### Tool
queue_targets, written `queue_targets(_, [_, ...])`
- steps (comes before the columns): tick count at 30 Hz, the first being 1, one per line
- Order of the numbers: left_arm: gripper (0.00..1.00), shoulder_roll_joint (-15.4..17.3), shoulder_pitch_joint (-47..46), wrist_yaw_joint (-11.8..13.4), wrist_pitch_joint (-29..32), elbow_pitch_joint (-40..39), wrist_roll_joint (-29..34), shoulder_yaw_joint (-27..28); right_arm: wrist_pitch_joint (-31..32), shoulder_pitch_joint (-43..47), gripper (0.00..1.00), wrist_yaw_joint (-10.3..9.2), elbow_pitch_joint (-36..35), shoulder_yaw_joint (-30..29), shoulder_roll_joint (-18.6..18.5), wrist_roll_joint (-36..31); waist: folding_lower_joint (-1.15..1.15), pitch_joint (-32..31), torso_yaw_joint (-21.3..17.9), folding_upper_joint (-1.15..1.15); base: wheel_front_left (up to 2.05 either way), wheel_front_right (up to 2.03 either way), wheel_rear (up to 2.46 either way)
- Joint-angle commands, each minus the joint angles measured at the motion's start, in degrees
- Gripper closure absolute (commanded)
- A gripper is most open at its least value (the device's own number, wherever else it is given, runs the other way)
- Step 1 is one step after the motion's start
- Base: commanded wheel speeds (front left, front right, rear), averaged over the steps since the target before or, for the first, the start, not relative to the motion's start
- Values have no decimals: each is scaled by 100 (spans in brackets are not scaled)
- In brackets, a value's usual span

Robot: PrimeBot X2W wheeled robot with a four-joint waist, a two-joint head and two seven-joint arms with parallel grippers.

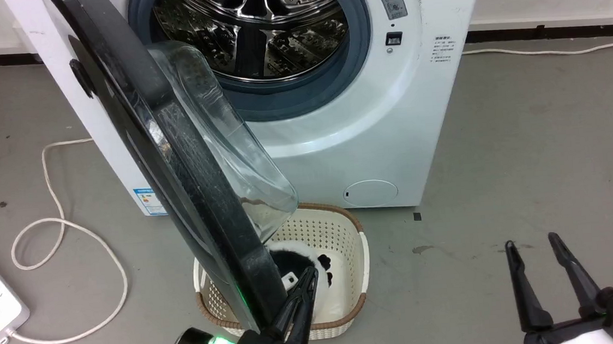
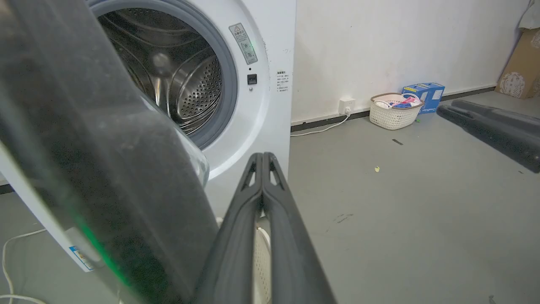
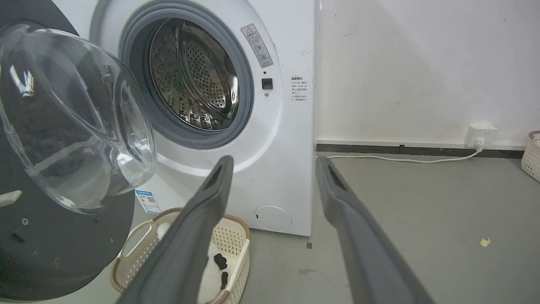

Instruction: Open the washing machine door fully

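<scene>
Slipping off the rim looks like the main danger: the left pincer [image 1: 308, 279], at 6 o'clock in the head view, has its two fingers pressed together with nothing between them, lying along the inner side of the washing machine door [image 1: 175, 166], at or just beside its free edge. Actual contact I cannot tell. The door stands roughly edge-on to the camera, running from 11 o'clock down to 6 o'clock, well clear of the washing machine [image 1: 391, 132] but probably not at its hinge stop. A push toward 9 o'clock with closed fingers on glossy black plastic could skate inward onto the glass bowl [image 1: 227, 140] or off the edge, letting the door drift back. The laundry basket [image 1: 359, 232] sits directly beneath, so a dropping wrist might snag it. The right pincer [image 1: 531, 240] hovers spread wide at 4 o'clock, well apart
</scene>
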Motion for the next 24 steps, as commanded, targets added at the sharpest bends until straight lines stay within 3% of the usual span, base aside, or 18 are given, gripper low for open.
queue_targets(1, [100,-25,-23,67,3,34,16,40,-26,-19,0,3,15,-30,26,43,-1,-6,52,0,0,0,0])
queue_targets(10, [100,-29,27,195,47,304,-163,137,-26,26,0,3,36,-16,26,94,-1,-102,569,0,0,0,0])
queue_targets(24, [100,107,148,235,99,384,-351,233,-26,90,0,3,194,102,26,90,-1,-162,2235,0,0,0,0])
